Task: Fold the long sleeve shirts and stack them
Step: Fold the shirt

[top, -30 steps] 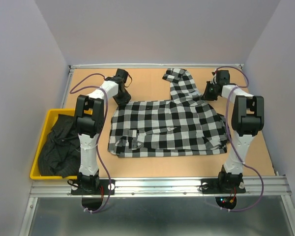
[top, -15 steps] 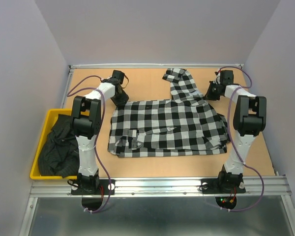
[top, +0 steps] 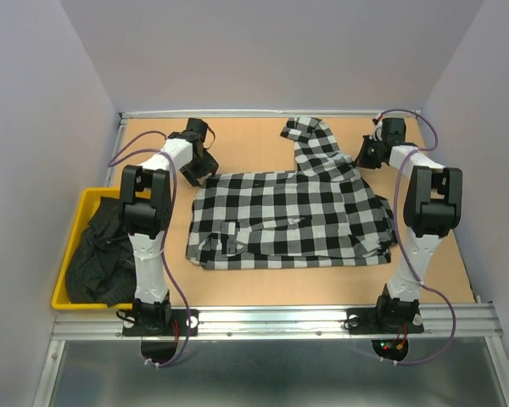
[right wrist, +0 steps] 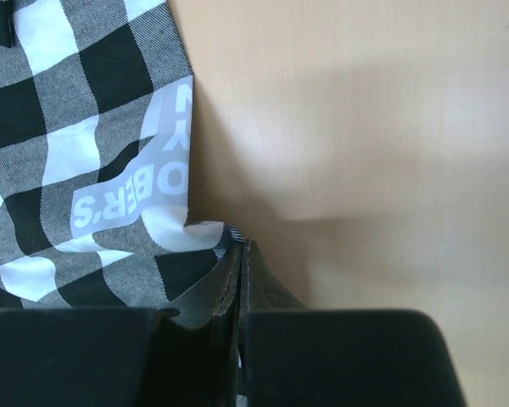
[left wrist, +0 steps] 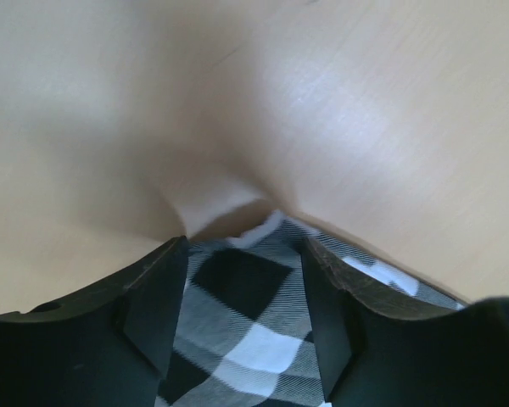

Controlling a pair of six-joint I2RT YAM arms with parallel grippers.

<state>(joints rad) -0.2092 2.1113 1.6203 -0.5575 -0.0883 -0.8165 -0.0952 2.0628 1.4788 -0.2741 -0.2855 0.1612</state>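
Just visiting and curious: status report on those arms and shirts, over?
Left gripper open, straddling checked shirt corner. Right gripper shut, pinching its edge. Black shirt crumpled in yellow bin. Nothing in the way.

a robot lab test cell: plain walls (top: 263,51) box in a wooden table (top: 248,142) edged with aluminium rail (top: 280,320).
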